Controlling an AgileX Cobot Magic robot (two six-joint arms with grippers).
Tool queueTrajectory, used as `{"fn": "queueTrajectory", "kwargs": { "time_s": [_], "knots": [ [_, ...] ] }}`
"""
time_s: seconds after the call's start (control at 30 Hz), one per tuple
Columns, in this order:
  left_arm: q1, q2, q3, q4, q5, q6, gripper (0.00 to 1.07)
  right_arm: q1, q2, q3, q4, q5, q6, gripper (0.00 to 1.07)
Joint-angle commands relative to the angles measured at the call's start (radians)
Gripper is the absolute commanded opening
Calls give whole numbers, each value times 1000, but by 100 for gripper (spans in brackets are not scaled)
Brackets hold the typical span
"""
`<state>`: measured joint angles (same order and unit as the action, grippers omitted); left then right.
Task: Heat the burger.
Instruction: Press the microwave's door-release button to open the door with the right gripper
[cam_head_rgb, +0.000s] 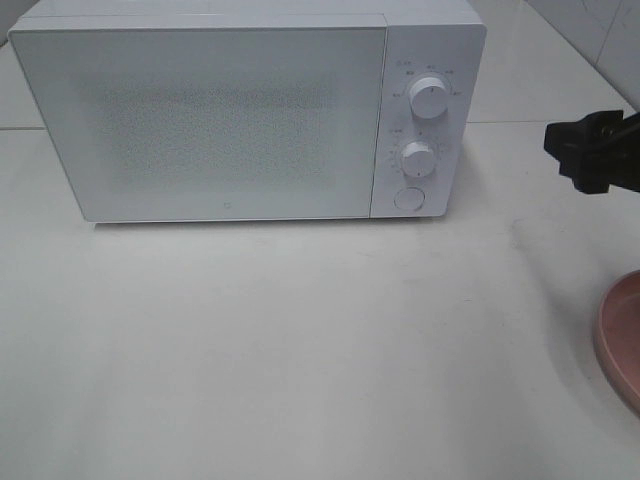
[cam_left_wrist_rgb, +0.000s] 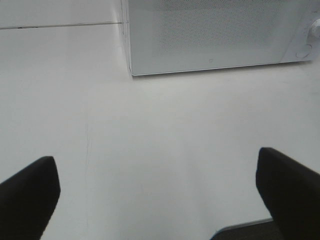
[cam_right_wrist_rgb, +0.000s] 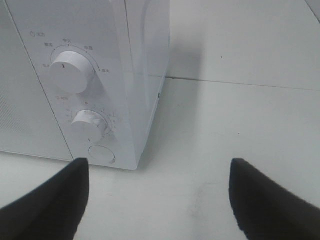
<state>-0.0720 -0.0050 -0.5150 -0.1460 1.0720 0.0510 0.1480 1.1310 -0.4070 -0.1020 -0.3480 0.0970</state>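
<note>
Wide apart and empty, the left gripper (cam_left_wrist_rgb: 156, 160) hangs over bare table (cam_left_wrist_rgb: 150, 115) in front of the microwave (cam_head_rgb: 230, 120). The right gripper (cam_right_wrist_rgb: 159, 162), also spread with nothing between its jaws, is over bare table, off to the right of the lower knob (cam_right_wrist_rgb: 89, 125). The burger shows in no view: the door (cam_head_rgb: 200, 110) is shut, and what shows of the pink plate (cam_head_rgb: 625, 340) is bare. Turning that knob without the burger inside would likely heat an empty oven, and an off-centre pinch could slip.
</note>
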Motion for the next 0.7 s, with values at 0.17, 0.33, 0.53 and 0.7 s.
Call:
{"fn": "queueTrajectory", "kwargs": {
  "time_s": [0.17, 0.33, 0.53, 0.7],
  "knots": [
    [-2, -17, -1, -6, -7, -1, 100, -5, 84, 95, 115, -272, -125, 75],
    [-2, -17, -1, -6, -7, -1, 100, -5, 138, 137, 179, -377, -137, 75],
    [-2, -17, -1, -6, -7, -1, 100, 69, 169, 160, 248, -443, -156, 75],
    [-2, -17, -1, -6, -7, -1, 100, 173, 198, 172, 376, -501, -246, 75]
  ]
}}
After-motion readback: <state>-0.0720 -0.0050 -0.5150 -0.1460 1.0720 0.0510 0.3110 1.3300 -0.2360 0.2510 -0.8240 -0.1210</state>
